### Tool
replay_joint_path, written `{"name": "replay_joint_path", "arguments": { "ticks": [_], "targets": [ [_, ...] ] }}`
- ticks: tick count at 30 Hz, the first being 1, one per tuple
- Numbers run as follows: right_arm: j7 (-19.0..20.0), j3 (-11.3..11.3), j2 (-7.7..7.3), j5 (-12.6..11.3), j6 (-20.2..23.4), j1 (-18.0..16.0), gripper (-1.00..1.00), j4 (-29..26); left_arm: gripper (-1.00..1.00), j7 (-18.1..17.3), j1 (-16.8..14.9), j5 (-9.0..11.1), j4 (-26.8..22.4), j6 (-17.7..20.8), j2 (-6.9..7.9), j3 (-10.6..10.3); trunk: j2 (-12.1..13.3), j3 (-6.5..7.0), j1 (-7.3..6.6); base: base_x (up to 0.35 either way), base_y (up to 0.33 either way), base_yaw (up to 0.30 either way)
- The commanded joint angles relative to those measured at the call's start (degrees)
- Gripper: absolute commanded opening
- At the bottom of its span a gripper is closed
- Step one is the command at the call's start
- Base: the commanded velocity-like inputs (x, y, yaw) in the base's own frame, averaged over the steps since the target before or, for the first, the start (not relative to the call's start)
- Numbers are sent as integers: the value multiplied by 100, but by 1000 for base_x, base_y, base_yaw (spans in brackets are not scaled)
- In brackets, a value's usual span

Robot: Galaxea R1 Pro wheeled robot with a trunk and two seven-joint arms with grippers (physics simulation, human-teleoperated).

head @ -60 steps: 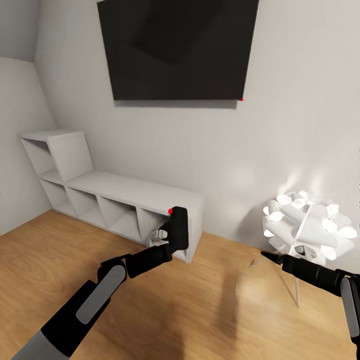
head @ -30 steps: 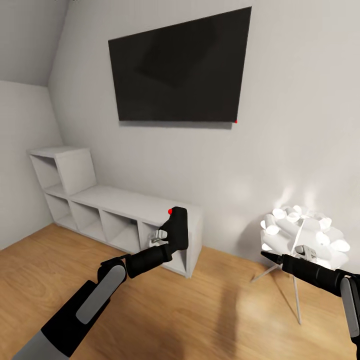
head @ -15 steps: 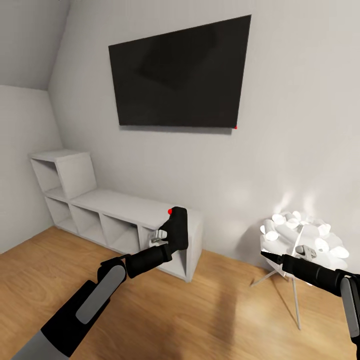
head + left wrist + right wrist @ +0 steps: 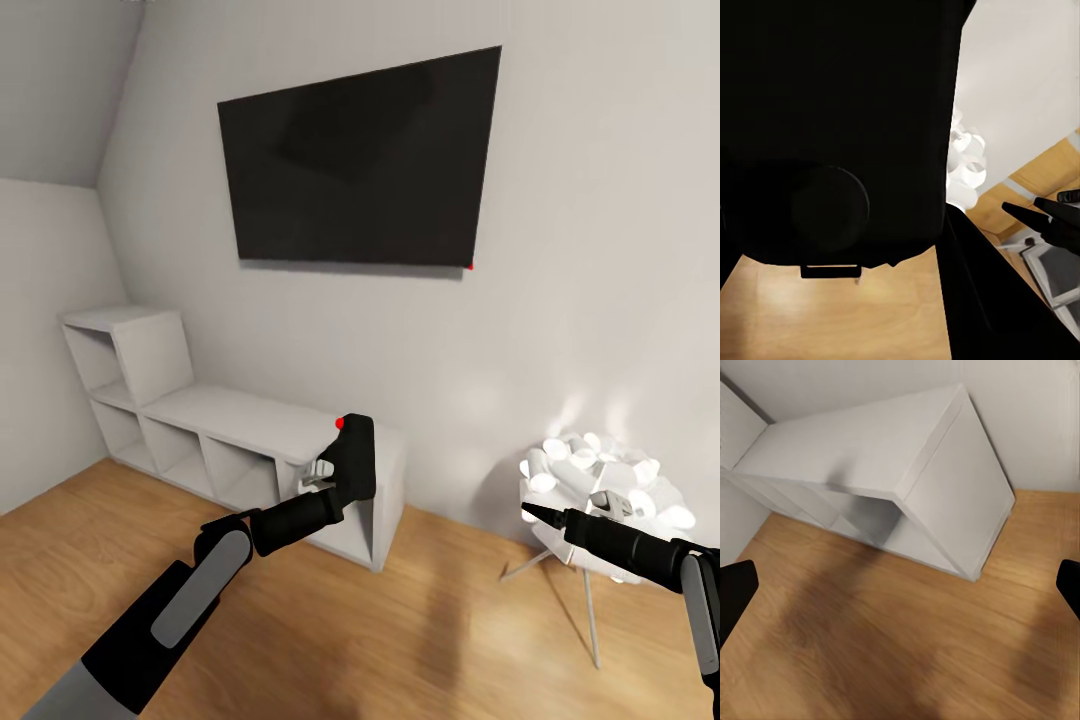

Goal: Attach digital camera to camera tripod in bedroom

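My left gripper (image 4: pixel 330 472) is shut on the digital camera (image 4: pixel 358 456), a small black body held upright with its red dot (image 4: pixel 341 423) on top, in front of the grey cube shelf (image 4: pixel 230 410). Seen from the left wrist, the camera's dark body (image 4: pixel 832 112) and round lens (image 4: pixel 829 207) sit right against the lens. My right gripper (image 4: pixel 528 511) is held low at the right, in front of the white lamp. Its black fingertips (image 4: pixel 735 594) stand wide apart with nothing between them. The camera tripod is out of view.
A large black TV (image 4: pixel 360 160) hangs on the pale grey wall. A lit white lamp (image 4: pixel 600 480) on thin splayed legs stands at the right. Light wood plank floor (image 4: pixel 380 630) spreads between me and the shelf (image 4: pixel 885 457).
The whole picture has slid downward, so the head camera has moved: more wall above the TV shows. Both arms keep their pose and the left grip on the camera holds.
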Motion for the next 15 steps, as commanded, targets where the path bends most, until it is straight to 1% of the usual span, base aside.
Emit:
{"name": "replay_joint_path", "arguments": {
  "ticks": [1, 15],
  "targets": [
    [2, -6, 0, -23, 44, -5, 100, -1, -100, -18, -5, 2, -1, 17, 4, -3, 39, 13, -24, 0, 0, 0],
    [2, -6, 0, -23, 44, -5, 100, -1, -100, -18, -5, 2, -1, 17, 6, -3, 600, 264, -331, 0, 0, 0]
  ]
}}
